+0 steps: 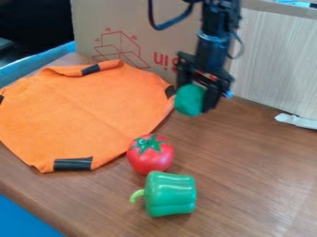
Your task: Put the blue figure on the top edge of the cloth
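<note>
Currently | orange cloth point(74, 109): top edge, with black patch point(90, 70), lies left of the gripper point(197, 96), near the carton point(111, 18) | blue figure point(189, 101) (rather teal, so presumably the one meant): beyond the cloth's right edge | grip: clamped on figure | likely move: leftward over cloth

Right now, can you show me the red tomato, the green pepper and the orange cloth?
Red tomato point(151, 161), camera view: on its red skin, below the leafy top.
Green pepper point(171, 194), camera view: middle of its shiny body.
Orange cloth point(77, 109), camera view: near its middle.
</note>
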Controlling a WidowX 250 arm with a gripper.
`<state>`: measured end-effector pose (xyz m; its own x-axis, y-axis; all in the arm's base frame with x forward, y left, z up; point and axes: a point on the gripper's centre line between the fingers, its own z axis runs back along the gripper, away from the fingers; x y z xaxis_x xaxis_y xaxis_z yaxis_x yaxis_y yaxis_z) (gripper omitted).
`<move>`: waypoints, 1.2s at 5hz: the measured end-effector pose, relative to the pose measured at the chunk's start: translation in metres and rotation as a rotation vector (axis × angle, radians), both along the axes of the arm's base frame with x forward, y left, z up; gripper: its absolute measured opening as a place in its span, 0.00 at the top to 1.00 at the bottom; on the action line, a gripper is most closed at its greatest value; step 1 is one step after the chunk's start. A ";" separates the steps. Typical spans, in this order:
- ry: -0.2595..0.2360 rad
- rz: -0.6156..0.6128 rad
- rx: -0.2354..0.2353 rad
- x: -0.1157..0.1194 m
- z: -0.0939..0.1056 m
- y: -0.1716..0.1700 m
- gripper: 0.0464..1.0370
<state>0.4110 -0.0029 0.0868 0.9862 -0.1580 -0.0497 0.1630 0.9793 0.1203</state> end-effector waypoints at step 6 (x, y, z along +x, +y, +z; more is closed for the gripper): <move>-0.128 0.296 -0.011 0.026 -0.010 0.091 0.22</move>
